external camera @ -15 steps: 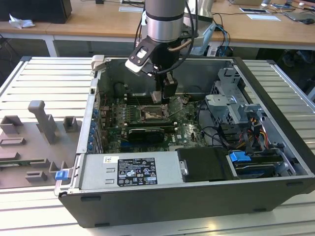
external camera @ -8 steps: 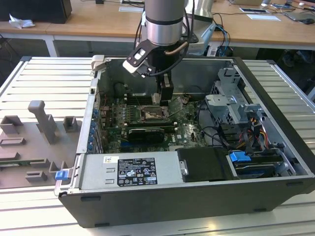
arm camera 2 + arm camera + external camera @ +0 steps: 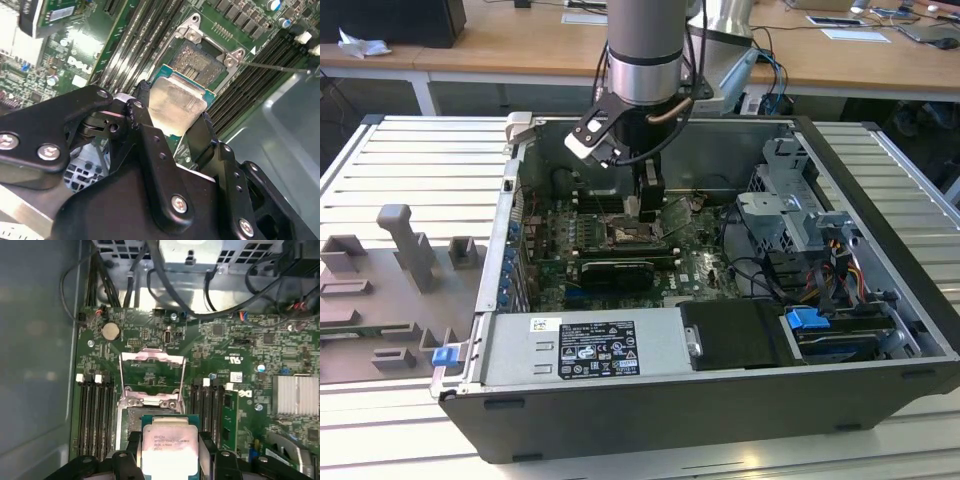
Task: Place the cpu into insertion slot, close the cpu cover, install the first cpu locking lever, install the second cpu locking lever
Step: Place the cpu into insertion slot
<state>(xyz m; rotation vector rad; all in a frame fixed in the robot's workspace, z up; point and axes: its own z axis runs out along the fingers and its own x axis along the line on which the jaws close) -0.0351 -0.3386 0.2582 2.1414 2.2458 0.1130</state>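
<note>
The pincer (image 3: 170, 452) is gripping the cpu (image 3: 167, 442) by two opposite edges, its black fingers (image 3: 207, 450) closing snugly on the chip with the silvery top facing up. In the second wrist view the pincer (image 3: 175, 117) is holding the cpu (image 3: 175, 105) just short of the insertion slot (image 3: 202, 57), whose dark pin field is lying bare directly ahead of the fingertips; whether the chip is touching the frame I cannot tell. Beyond the slot, farther from the pincer, the cpu cover (image 3: 152, 357) is lying swung open over the green motherboard (image 3: 240, 355). Black memory slots (image 3: 95, 415) are running along both sides of the pincer. In the exterior view the pincer (image 3: 647, 205) is reaching down into the open computer case (image 3: 670, 420), which is sitting on the slatted counter (image 3: 430, 170).
</note>
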